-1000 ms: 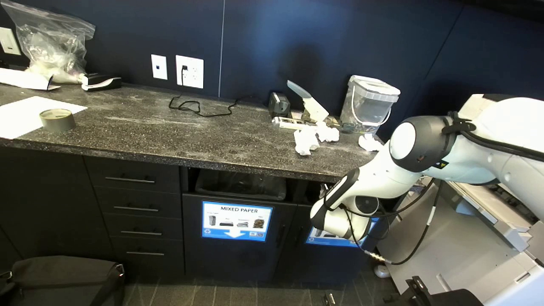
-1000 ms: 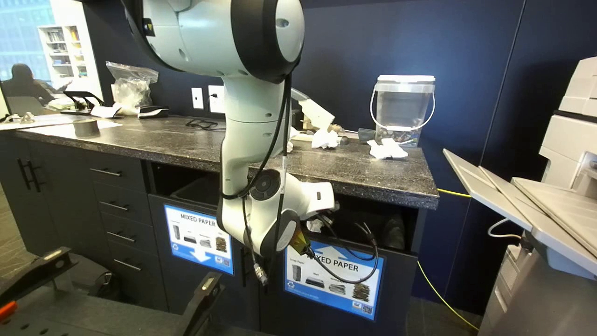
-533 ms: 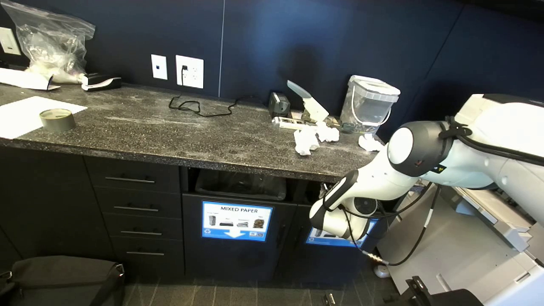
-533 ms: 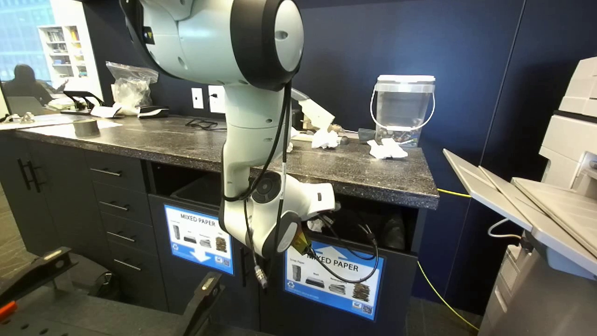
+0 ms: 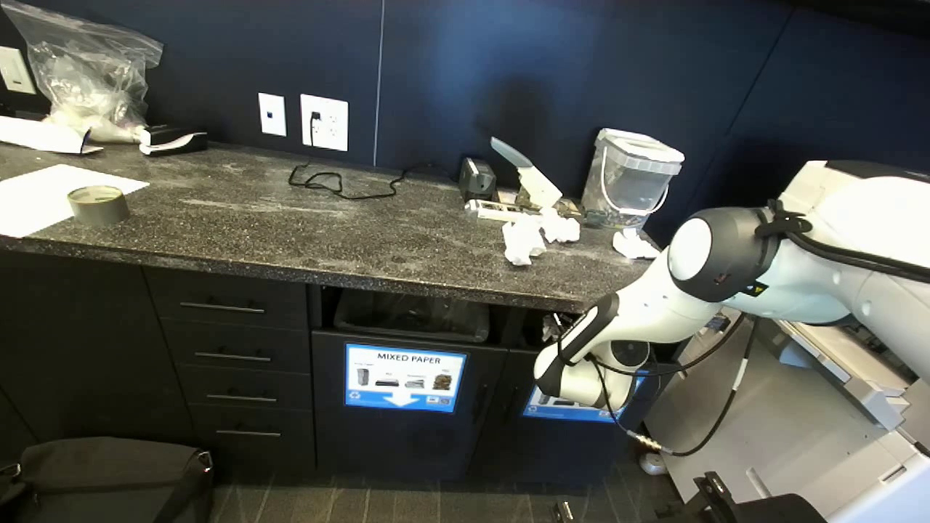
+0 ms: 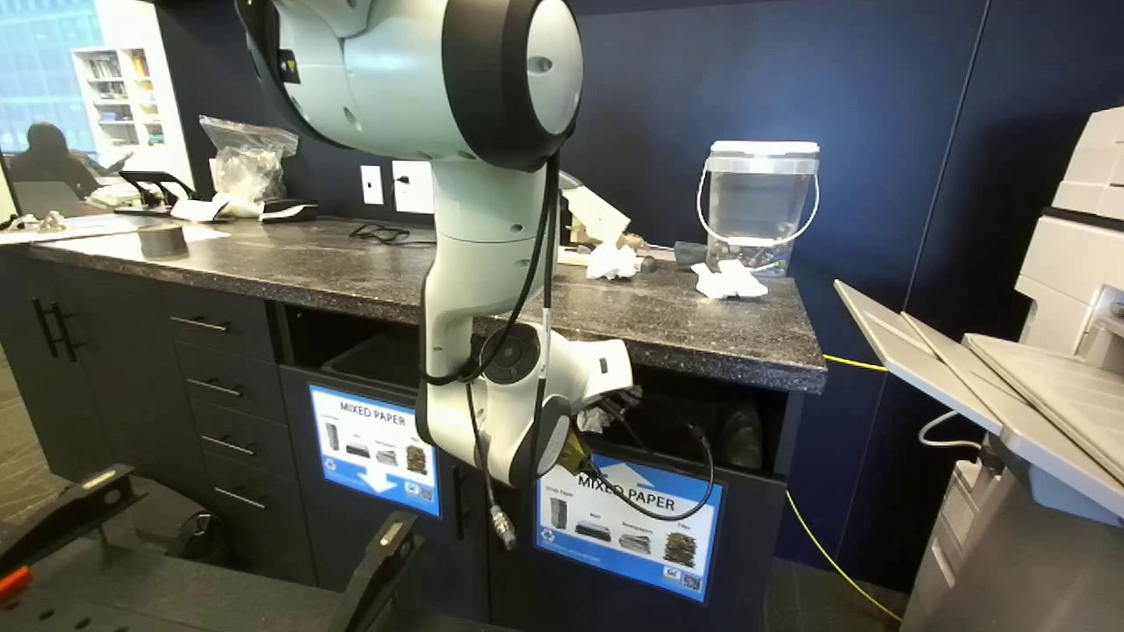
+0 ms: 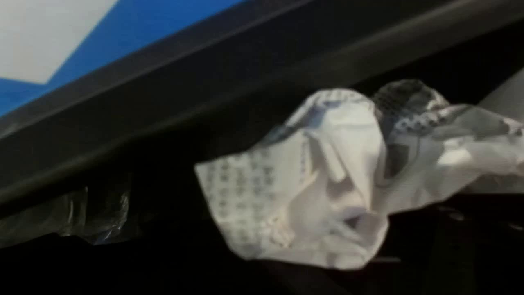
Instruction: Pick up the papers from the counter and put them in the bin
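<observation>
Showing at bin (image 6: 746,535) — crumpled paper (image 7: 319,196); fingers obscured — gripping it or apart, unclear

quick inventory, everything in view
Counter: one, dark grey, along wall
Bins: two, dark, under counter
Signs: two, blue-white, on bins
Crumpled papers: at least three, white, on counter
Printed paper: at least one, whitish, by one bin
Bucket: one, clear, on counter
Tape roll: one, grey, on counter
Flat sheet: at least one, white, on counter
Plastic bag: one, clear, on counter
Drawers: four, dark, under counter
Soft bag: one, black, by drawers
Printer: one, grey, beyond counter
Person: one, dark, background
Robot arm: one, black-white, before bins
</observation>
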{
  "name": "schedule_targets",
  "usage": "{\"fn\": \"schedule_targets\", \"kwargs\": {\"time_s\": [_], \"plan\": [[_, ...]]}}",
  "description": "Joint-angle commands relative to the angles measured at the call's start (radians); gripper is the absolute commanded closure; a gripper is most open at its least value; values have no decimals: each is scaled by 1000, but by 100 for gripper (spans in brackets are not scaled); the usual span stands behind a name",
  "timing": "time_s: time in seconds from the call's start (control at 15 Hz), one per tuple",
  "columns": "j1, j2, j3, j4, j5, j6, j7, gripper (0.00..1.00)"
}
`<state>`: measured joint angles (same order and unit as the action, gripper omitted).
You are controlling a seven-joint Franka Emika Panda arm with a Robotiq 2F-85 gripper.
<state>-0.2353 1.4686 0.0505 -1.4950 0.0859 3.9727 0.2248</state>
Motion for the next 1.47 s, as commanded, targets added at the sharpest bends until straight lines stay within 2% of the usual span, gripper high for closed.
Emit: {"fn": "schedule_targets", "kwargs": {"time_s": [0.0,0.33,0.53,0.73,1.07,1.4], "plan": [[-33,-15,6,4,-92,29,30,0],[-19,-33,-19,-20,-49,40,-10,0],[-21,-51,-26,-42,-59,39,-19,0],[-39,-110,-18,-123,-117,-10,-5,0],[-78,-285,-14,-348,-214,-160,-11,0],[-97,-509,-11,-576,-233,-453,-67,0]]}}
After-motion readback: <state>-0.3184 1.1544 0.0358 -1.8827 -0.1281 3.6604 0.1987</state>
